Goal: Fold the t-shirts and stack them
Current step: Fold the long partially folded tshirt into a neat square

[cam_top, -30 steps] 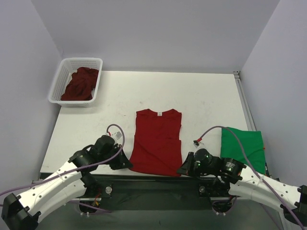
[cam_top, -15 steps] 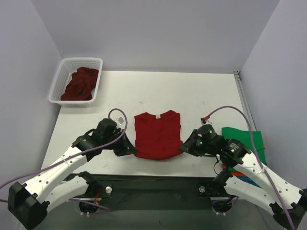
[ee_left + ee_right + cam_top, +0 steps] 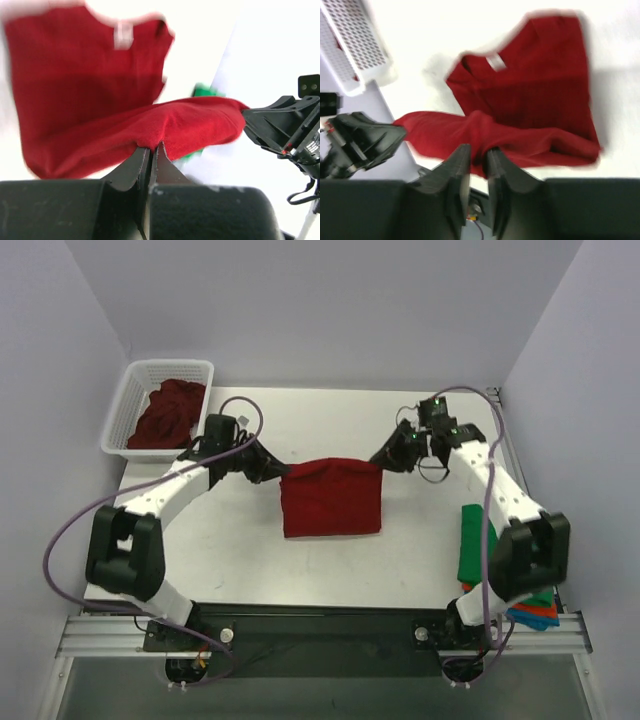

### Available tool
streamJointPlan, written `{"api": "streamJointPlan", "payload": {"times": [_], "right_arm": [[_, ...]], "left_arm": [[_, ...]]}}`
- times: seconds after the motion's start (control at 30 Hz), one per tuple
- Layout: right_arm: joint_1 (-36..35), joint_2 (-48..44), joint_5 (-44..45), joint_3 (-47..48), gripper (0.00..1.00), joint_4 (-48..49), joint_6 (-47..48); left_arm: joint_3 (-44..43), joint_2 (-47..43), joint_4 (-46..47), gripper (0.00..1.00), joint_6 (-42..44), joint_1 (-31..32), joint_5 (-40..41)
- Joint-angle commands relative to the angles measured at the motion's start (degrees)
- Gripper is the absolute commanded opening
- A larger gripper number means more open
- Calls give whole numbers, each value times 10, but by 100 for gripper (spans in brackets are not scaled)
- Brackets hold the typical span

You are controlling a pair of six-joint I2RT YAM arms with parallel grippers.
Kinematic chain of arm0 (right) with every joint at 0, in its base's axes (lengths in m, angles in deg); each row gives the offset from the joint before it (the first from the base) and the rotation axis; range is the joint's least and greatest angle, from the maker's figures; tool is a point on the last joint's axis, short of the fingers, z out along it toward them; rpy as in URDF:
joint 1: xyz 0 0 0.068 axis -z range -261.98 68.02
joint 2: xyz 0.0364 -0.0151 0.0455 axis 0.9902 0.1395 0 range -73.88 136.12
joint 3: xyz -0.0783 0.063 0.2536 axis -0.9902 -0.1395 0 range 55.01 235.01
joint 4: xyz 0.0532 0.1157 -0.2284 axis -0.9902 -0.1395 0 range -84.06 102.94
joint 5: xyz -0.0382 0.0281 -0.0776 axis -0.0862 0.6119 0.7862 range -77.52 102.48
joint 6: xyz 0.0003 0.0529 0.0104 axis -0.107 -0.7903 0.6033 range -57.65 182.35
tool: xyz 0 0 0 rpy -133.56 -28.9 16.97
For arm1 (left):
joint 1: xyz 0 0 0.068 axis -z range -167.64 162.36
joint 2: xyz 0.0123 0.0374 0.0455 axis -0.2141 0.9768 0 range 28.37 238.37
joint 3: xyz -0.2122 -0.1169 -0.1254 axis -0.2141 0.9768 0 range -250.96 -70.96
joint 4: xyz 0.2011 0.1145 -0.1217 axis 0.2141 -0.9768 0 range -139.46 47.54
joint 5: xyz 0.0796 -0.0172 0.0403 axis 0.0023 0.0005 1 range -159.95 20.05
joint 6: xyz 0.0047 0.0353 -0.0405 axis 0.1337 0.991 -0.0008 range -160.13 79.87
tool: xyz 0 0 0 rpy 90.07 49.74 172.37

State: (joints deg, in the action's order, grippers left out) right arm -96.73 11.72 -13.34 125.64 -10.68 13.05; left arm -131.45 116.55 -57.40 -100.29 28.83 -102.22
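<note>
A deep red t-shirt [image 3: 331,500] lies in the middle of the table, its near half lifted and carried over its far half. My left gripper [image 3: 277,471] is shut on the raised hem at the left corner, and my right gripper [image 3: 381,461] is starting to open at the right corner. In the left wrist view the gripper [image 3: 152,148] pinches the red cloth [image 3: 90,90], with the collar label showing beyond. In the right wrist view the gripper [image 3: 479,152] has a bunched red fold [image 3: 540,90] between its fingers. A folded green t-shirt [image 3: 469,540] lies at the right edge.
A white lattice basket [image 3: 128,405] at the far left corner holds crumpled deep red shirts [image 3: 166,415]. Blue and orange cloth [image 3: 537,613] shows off the table's near right corner. The right arm's cable loops over the far right of the table.
Both grippers have carried the red shirt's near hem up and away from the near edge toward the collar, halving its visible length. Both arms now stretch far out over the table.
</note>
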Motion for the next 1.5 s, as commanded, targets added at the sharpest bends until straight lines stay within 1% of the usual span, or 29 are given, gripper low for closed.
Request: {"api": "streamJointPlan", "payload": {"times": [0.0, 0.03, 0.07, 0.1, 0.13, 0.17, 0.2, 0.3, 0.37, 0.4, 0.43, 0.47, 0.5, 0.53, 0.57, 0.6, 0.63, 0.67, 0.7, 0.77, 0.8, 1.0, 1.13, 1.3, 1.43, 1.47], "right_arm": [[30, 147, -108, 138, 22, 38, 46], [38, 182, -123, 171, 30, 38, 56], [41, 245, -127, 201, 44, 38, 61], [44, 269, -124, 253, 52, 38, 65], [48, 291, -124, 275, 58, 38, 70], [52, 322, -121, 295, 64, 29, 80], [54, 332, -117, 317, 65, 24, 85], [52, 332, -74, 327, 67, -7, 126], [39, 307, -39, 291, 67, -7, 133], [33, 297, -22, 273, 67, -7, 140], [28, 286, -4, 235, 66, -7, 142], [24, 260, 40, 210, 66, -6, 146], [10, 246, 58, 188, 66, -4, 149], [5, 235, 79, 170, 66, -4, 150], [0, 217, 111, 131, 66, -2, 150], [-5, 208, 118, 110, 66, 6, 148], [-5, 195, 116, 86, 67, 37, 146], [-4, 192, 110, 52, 67, 54, 143], [-4, 192, 91, 37, 67, 70, 142], [-5, 199, 77, 16, 67, 102, 146], [-9, 201, 74, 12, 67, 110, 148], [-36, 234, 97, 6, 67, 131, 147], [-40, 259, 97, 1, 67, 159, 138], [-44, 272, 103, -4, 65, 168, 132], [-49, 275, 104, -10, 51, 179, 126], [-49, 275, 104, -11, 50, 180, 126]], "left_arm": [[-94, 124, 76, 0, 4, -39, -15], [-151, 159, 72, 6, 27, -45, -22], [-176, 192, 59, 24, 35, -62, -20], [-191, 239, 61, 33, 38, -69, -22], [-198, 254, 112, 44, 31, -76, -33], [-218, 268, 113, 53, 36, -83, -38], [-233, 286, 99, 64, 45, -92, -42], [-240, 265, 88, 79, 71, -102, -34], [-236, 249, 54, 78, 94, -101, -6], [-236, 233, 44, 75, 101, -98, 4], [-237, 226, 12, 73, 122, -91, 30], [-237, 220, -4, 70, 135, -85, 41], [-237, 207, -21, 65, 146, -79, 56], [-235, 201, -47, 53, 167, -66, 86], [-234, 198, -59, 46, 178, -59, 100], [-233, 191, -72, 40, 187, -51, 115], [-231, 188, -87, 28, 202, -41, 144], [-230, 187, -94, 25, 210, -23, 158], [-228, 186, -105, 22, 216, -14, 184], [-215, 188, -105, 11, 223, 7, 193], [-209, 188, -102, 9, 224, 14, 196], [-162, 204, -75, 5, 217, 56, 204], [-147, 219, -62, 3, 209, 65, 202], [-141, 228, -61, 3, 203, 68, 205], [-140, 239, -60, 2, 196, 68, 202], [-140, 241, -58, 1, 194, 68, 202]]}}
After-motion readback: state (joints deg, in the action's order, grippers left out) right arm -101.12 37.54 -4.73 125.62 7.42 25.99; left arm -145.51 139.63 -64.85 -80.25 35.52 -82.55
